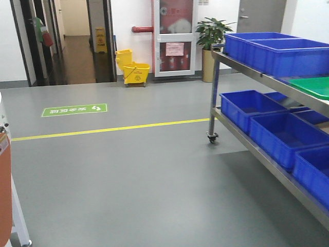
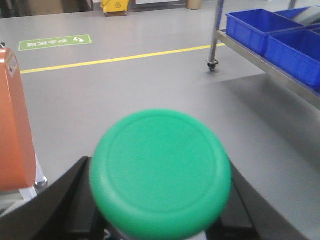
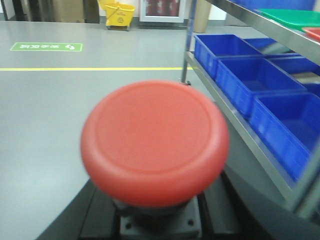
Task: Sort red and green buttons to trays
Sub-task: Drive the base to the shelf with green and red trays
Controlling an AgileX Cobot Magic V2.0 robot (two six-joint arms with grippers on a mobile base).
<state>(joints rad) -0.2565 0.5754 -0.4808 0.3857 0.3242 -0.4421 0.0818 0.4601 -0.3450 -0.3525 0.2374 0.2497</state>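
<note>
The green button (image 2: 160, 172) fills the left wrist view, cap toward the camera, with my left gripper (image 2: 160, 222) shut on its body; a dark finger (image 2: 65, 202) shows on each side. In the right wrist view the red button (image 3: 155, 140) sits the same way, its dark square body clamped in my right gripper (image 3: 157, 222). Both are held above the grey floor. On the top shelf of the steel rack lies the green tray (image 1: 313, 86) (image 3: 290, 17), and beside it a corner of the red tray (image 3: 314, 33) shows. Neither gripper appears in the front view.
The wheeled steel rack (image 1: 257, 72) stands to the right, with deep blue crates on its top shelf (image 1: 272, 49) and lower shelf (image 1: 280, 128). An orange panel (image 2: 12, 125) is close on the left. A yellow floor line (image 1: 108, 129), a mop bucket (image 1: 134, 69) and a potted plant (image 1: 212, 41) lie ahead.
</note>
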